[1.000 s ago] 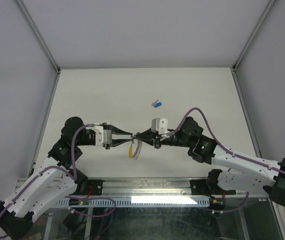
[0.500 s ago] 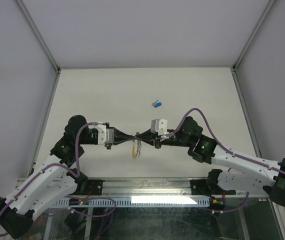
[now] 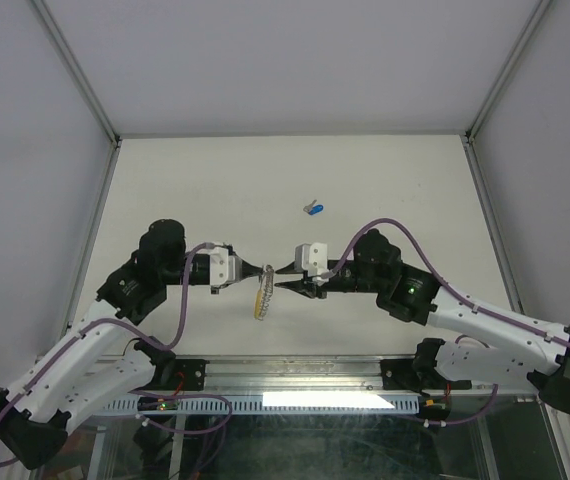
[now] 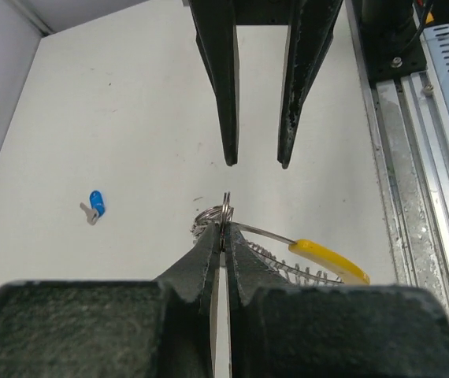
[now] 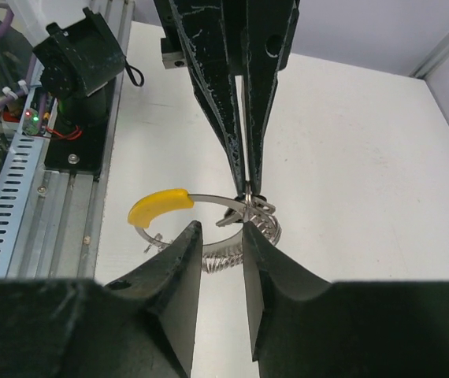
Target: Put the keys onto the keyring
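The keyring (image 3: 262, 297) hangs well above the table between both arms. It is a ribbed silver loop with a yellow segment (image 4: 327, 261) (image 5: 157, 206). My left gripper (image 3: 260, 270) (image 4: 224, 230) is shut on the ring's thin wire beside a small split ring (image 4: 225, 206). My right gripper (image 3: 279, 270) (image 5: 220, 230) faces it, open, its fingertips (image 4: 230, 153) just short of the ring and not touching it. A small silver key-like piece (image 5: 228, 220) hangs at the clamped spot. The blue-headed key (image 3: 315, 208) (image 4: 95, 203) lies alone on the table farther back.
A metal rail with slotted cable duct (image 4: 417, 157) (image 5: 12, 205) runs along the near table edge. A black bracket with lit LEDs (image 5: 79, 59) sits on it. Enclosure posts (image 3: 75, 70) and grey walls bound the white table (image 3: 385, 180).
My right gripper has opened, let go of the keyring and drawn back slightly to the right. My left gripper has shut on the ring and now carries it alone.
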Controlling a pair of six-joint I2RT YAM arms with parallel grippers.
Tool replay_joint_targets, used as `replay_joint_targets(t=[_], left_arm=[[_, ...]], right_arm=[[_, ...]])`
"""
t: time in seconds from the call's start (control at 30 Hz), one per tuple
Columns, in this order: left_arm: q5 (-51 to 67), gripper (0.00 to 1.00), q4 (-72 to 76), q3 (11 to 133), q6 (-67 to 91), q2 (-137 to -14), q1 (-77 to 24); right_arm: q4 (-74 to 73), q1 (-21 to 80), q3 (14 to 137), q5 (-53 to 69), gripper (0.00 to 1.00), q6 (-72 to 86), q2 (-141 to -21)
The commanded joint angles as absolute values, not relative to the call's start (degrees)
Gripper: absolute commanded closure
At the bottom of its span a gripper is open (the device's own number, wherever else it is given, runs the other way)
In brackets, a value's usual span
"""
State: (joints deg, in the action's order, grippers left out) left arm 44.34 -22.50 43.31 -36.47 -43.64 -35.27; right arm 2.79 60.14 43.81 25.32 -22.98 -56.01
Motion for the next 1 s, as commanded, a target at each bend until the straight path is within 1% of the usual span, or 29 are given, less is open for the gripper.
replay_joint_targets(t=[0.0, 0.23, 0.4, 0.5, 0.63, 0.97], left_arm=[[40.0, 1.0, -29.8, 49.1, -44.1, -45.3, -35.4], [33.4, 1.0, -38.6, 55.4, -47.8, -49.5, -37.5], [24.6, 1.0, -47.5, 60.9, -51.2, -53.9, -42.9], [21.4, 1.0, -50.9, 62.8, -52.4, -56.1, -45.4], [21.2, 1.0, -51.4, 63.7, -52.9, -56.3, -46.5], [21.7, 1.0, -51.4, 64.1, -53.2, -56.0, -46.7]], right_arm=[[-3.8, 60.4, 49.0, 19.5, 0.7, -24.4, -57.1], [-2.0, 60.3, 50.0, 16.4, 0.68, -18.5, -61.4], [2.5, 59.8, 48.8, 17.0, 0.67, -14.5, -63.1], [6.9, 59.3, 47.5, 18.4, 0.66, -12.2, -63.8], [12.4, 58.3, 45.2, 21.2, 0.65, -8.6, -64.7], [13.4, 58.0, 45.0, 26.0, 0.65, -6.8, -67.0]])
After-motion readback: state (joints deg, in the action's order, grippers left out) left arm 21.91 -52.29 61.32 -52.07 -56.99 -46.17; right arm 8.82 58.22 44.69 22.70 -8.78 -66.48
